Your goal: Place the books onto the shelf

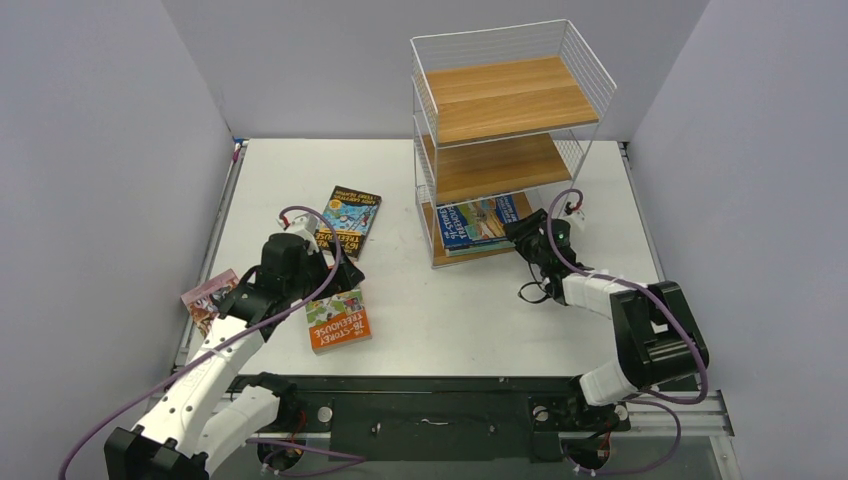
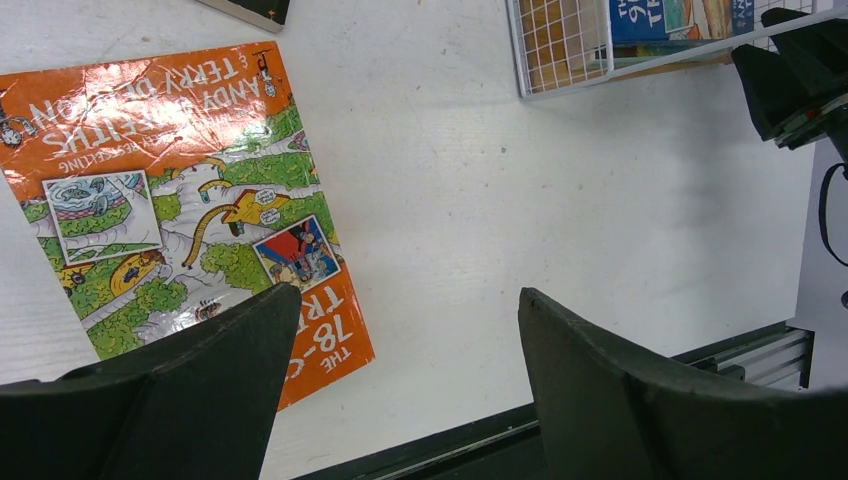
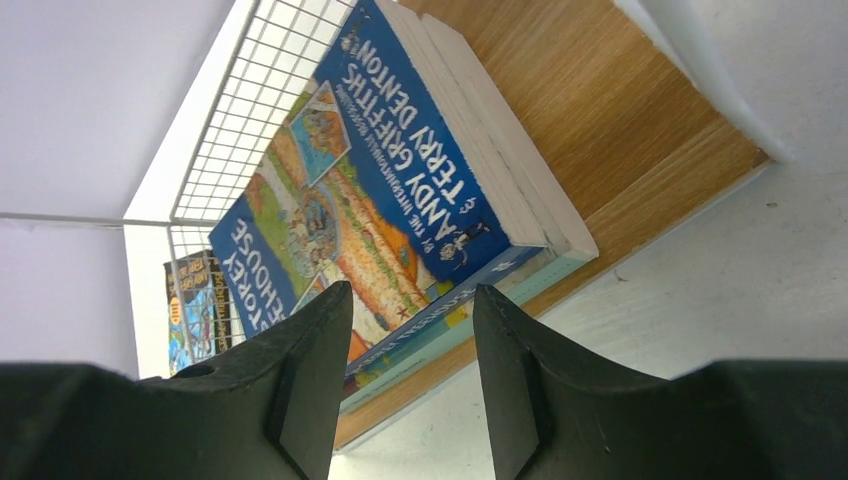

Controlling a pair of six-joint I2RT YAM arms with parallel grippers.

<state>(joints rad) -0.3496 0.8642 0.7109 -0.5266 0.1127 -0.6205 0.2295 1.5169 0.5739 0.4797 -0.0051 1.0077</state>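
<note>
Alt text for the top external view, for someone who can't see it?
Seen from above, the right gripper reaches to the lowest board of the shelf, where a blue book lies on another. The left gripper is open over the edge of an orange book on the table; a dark book and a pink book lie nearby.

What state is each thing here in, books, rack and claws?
Shelf: upright, books on bottom board only.
Orange book: flat on table.
Dark book: flat on table.
Pink book: at table's left edge.
Blue book: on bottom board, atop another book.
Left gripper: open, holding nothing.
Right gripper: open, holding nothing.
</note>
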